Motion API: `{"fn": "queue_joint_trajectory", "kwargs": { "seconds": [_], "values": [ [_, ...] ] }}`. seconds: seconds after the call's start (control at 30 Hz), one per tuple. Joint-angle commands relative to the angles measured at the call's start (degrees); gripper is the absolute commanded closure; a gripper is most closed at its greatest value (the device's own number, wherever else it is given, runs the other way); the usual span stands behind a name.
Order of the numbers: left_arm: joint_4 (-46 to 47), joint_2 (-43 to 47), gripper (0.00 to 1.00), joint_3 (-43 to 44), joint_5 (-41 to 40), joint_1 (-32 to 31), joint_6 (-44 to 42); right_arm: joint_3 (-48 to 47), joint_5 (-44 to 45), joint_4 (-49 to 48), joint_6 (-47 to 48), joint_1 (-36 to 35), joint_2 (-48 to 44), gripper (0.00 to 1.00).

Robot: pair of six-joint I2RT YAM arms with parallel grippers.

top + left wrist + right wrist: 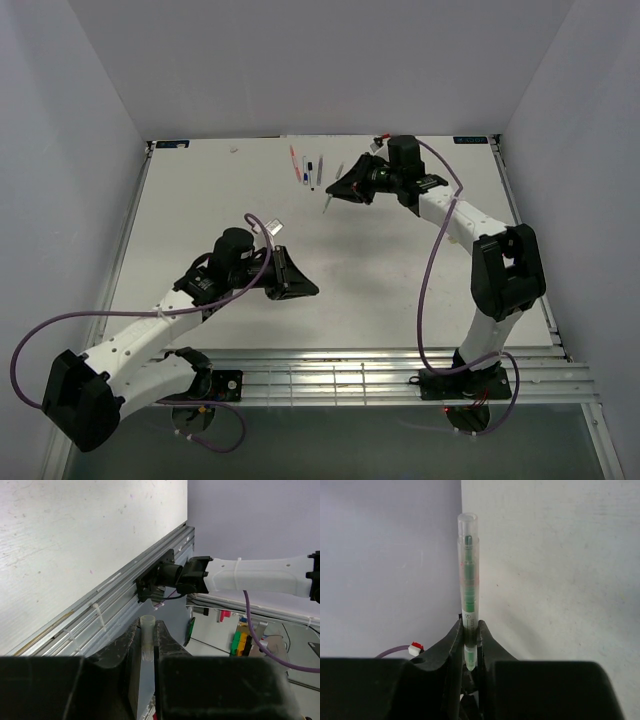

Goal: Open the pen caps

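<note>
Left jaws are clamped on a short clear plastic pen cap (146, 630) above mid-tabletop (400, 290). Right jaws pinch a clear-barrelled green pen (468, 595) by one end, toward 1 o'clock. Held so shallowly, the cap could squirt out and roll away.

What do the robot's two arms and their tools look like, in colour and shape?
The left arm and the right arm have white links with black joints. A purple cable loops along each. The left tool and the right tool are black, with two wedge-shaped fingers.
</note>
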State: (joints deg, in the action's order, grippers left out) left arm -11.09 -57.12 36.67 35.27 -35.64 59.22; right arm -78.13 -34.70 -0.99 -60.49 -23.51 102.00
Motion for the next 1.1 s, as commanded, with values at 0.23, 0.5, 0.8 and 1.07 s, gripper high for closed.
{"fn": "queue_joint_trajectory", "kwargs": {
  "seconds": [0.23, 0.5, 0.8, 1.07],
  "values": [
    [-20.5, -9.0, 1.00, 10.3, -14.8, 0.7, -12.2, 15.9, 10.7, 22.9, 24.5, -3.2, -12.3, 0.92],
    [-24.0, -17.3, 1.00, 11.8, -32.9, 0.7, -19.7, 22.8, 18.4, 31.7, 31.9, -3.4, -15.5, 0.92],
    [-25.8, -29.5, 1.00, 15.3, -46.2, 0.2, -23.7, 14.5, 27.5, 36.0, 31.8, -6.3, -4.9, 0.92],
    [-25.6, -36.7, 1.00, 16.7, -50.1, 0.0, -24.4, 13.9, 33.7, 36.4, 31.7, -7.6, -2.0, 0.92]
  ]
}}
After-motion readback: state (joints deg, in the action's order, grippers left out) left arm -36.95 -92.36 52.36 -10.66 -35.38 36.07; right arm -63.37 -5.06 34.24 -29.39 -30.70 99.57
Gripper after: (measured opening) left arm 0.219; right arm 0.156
